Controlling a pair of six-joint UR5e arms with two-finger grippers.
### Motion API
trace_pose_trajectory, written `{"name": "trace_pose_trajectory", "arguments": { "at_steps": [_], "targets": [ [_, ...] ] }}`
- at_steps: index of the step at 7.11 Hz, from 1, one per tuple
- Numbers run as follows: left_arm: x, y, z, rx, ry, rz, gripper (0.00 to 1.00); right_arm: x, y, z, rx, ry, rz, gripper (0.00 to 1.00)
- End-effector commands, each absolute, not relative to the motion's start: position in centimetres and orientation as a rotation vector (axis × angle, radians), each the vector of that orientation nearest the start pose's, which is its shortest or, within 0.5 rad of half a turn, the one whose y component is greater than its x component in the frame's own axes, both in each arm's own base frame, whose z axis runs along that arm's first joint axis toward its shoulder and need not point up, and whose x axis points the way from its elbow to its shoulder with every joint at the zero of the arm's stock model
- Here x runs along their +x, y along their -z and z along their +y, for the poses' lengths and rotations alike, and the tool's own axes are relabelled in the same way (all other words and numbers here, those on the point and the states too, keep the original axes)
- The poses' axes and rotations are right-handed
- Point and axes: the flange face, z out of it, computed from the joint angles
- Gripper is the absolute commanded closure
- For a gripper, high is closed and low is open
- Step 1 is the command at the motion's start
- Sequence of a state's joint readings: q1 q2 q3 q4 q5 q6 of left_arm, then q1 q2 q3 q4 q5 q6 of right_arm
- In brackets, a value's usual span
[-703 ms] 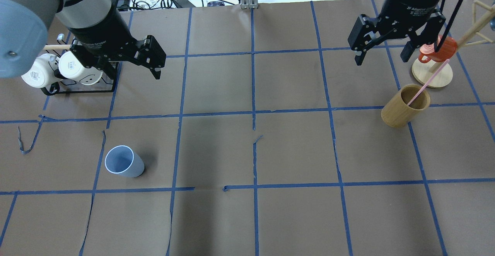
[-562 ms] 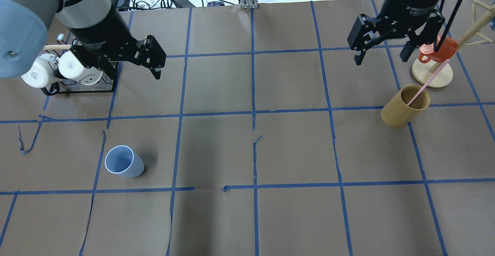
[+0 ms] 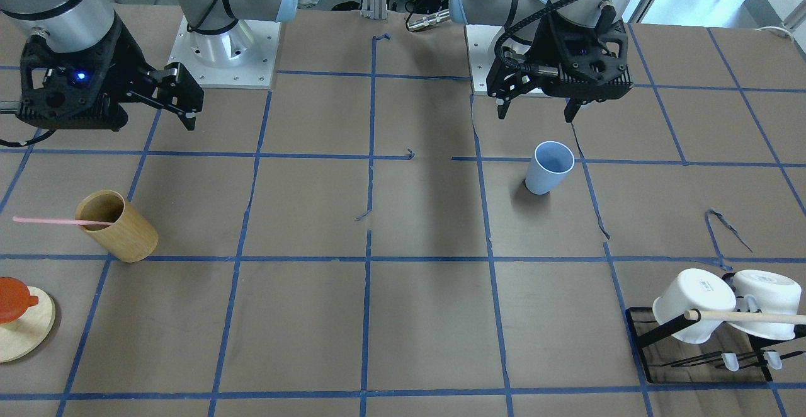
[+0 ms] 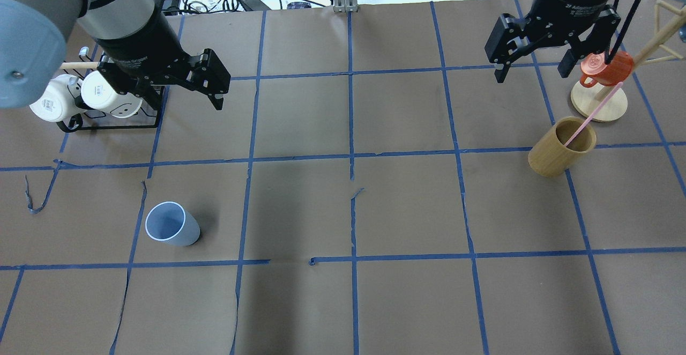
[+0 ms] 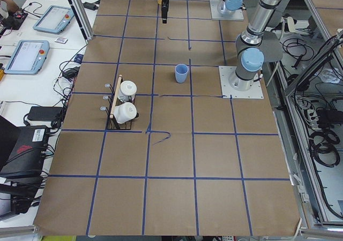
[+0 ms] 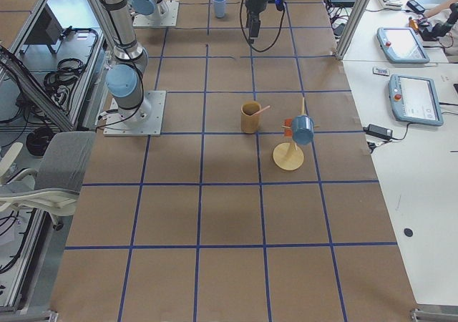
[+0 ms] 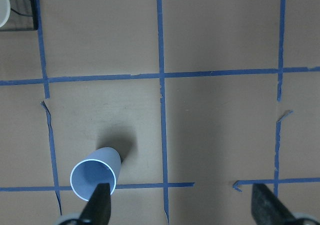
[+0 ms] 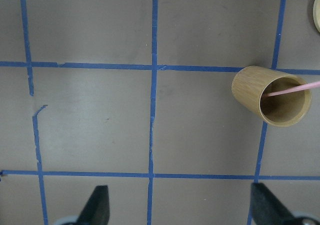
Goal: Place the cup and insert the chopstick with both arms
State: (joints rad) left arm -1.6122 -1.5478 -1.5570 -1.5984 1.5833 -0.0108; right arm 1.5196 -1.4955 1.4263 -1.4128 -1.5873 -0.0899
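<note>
The cup stands upright and empty on the worktop, on the robot's left side in a taped square close to the robot, with nothing touching it. The left gripper hangs above the worktop with its jaws spread wide and nothing between them. In its wrist view the cup sits down by one finger rather than between the two. We judge the step in hand to be the approach, with neither task item grasped yet. To do it well, we would first shift the left gripper sideways until the cup is centred between the fingers, then descend and close across the body below the rim. The squeeze should be gentle, since a smooth tapered tumbler may slide or squirt out. The right gripper is likewise spread wide and empty, hovering short of the tan wooden cup. That cup holds the chopstick, whose lower end is inside while the shaft leans on the rim and slants out toward the wooden stand carrying a red cup. We would grip the stick on its exposed length, well clear of the rim, and draw it out along its own slant so the wooden cup is not levered over. White mugs hang tipped on a black rack at the far left, and we see no contents in them.
</note>
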Motion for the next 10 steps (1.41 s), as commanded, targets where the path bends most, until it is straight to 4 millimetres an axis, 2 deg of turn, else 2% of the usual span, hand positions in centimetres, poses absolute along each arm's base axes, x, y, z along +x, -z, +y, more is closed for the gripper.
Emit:
{"name": "trace_pose_trajectory", "arguments": {
  "at_steps": [1, 4, 6, 8, 10],
  "targets": [
    [-15.2, -50.3, -47.7, 0.048, 0.015, 3.129, 0.0, 10.4, -51.3, -51.5, -0.059, -0.13, 3.151, 0.0],
    [-15.2, -50.3, -47.7, 0.048, 0.015, 3.128, 0.0, 10.6, -50.5, -51.9, -0.082, -0.14, 3.137, 0.0],
    [-15.2, -50.3, -47.7, 0.048, 0.015, 3.128, 0.0, 10.6, -49.1, -52.3, -0.084, -0.172, 3.129, 0.0],
    [-15.2, -50.3, -47.7, 0.048, 0.015, 3.126, 0.0, 10.4, -48.8, -52.3, -0.073, -0.178, 3.131, 0.0],
    [-15.2, -50.3, -47.7, 0.048, 0.015, 3.126, 0.0, 10.5, -47.5, -52.1, -0.058, -0.208, 3.126, 0.0]
  ]
}}
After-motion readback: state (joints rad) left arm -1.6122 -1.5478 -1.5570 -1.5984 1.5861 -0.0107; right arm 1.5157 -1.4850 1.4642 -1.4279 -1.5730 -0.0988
